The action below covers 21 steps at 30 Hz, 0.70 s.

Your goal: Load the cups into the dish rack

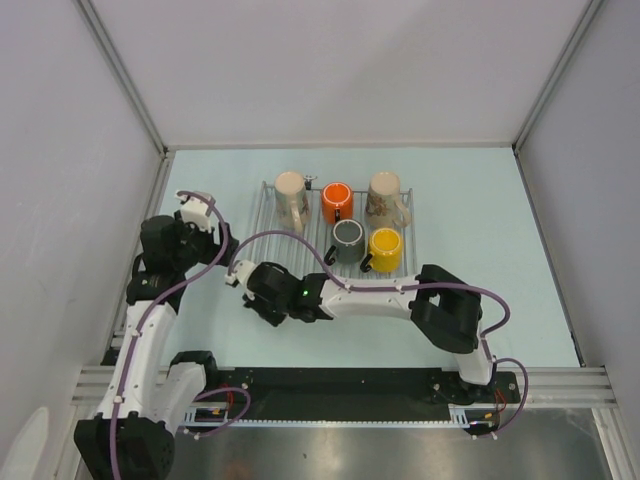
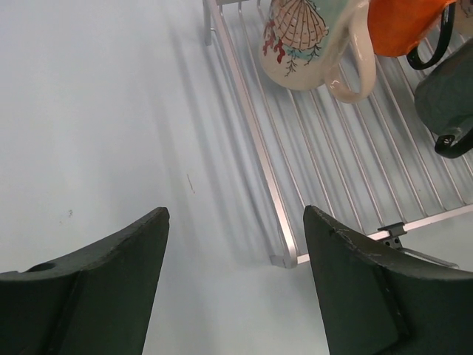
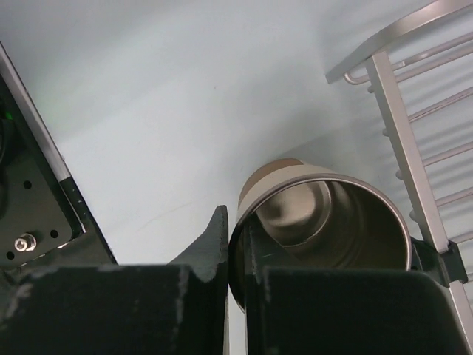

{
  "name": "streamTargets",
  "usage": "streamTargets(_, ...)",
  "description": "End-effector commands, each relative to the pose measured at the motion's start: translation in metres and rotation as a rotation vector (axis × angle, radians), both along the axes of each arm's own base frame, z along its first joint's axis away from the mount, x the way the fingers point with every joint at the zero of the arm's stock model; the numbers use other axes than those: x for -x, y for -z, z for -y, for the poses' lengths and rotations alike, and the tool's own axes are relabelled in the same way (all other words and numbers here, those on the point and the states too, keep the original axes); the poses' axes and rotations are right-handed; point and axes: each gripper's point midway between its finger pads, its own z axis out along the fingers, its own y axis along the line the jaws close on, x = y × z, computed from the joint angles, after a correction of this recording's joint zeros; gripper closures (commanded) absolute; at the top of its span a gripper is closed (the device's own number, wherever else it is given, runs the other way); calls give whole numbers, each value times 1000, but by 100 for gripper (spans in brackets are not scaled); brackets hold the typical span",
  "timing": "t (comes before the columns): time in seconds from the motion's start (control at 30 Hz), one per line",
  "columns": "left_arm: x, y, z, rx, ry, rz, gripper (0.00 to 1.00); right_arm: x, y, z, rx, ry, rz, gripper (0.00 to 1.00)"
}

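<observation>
Steel cup rim pinched by right end effector; left end effector wide, empty.

A robot lab cell: blank white panels on aluminium posts wall the pale table ahead of and beside the jaws of the left gripper and right gripper. Behind them, a slotted rail carries the arm bases.
</observation>
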Motion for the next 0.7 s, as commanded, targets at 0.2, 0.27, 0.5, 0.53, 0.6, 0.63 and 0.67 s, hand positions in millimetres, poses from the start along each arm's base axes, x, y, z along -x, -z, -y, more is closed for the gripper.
streamTargets(0.2,11,-49,36,212,265,66,22,1,-160,35,-434,-18,-66,100)
streamTargets(0.27,17,-61,47,311,363,80,21,1,-177,50,-537,-8,-115,100)
streamTargets(0.5,61,-97,89,626,861,-47,21,0,-269,110,-964,-66,-209,100)
streamTargets(0.53,62,-103,90,636,889,-45,21,-2,-275,115,-994,-60,-212,100)
streamTargets(0.6,64,-105,92,654,923,-53,21,-3,-287,122,-1062,-75,-197,100)
streamTargets(0.63,70,-104,100,658,959,-67,21,-3,-289,123,-1078,-68,-222,100)
streamTargets(0.67,75,-102,105,651,978,-67,21,-6,-294,124,-1101,-72,-212,100)
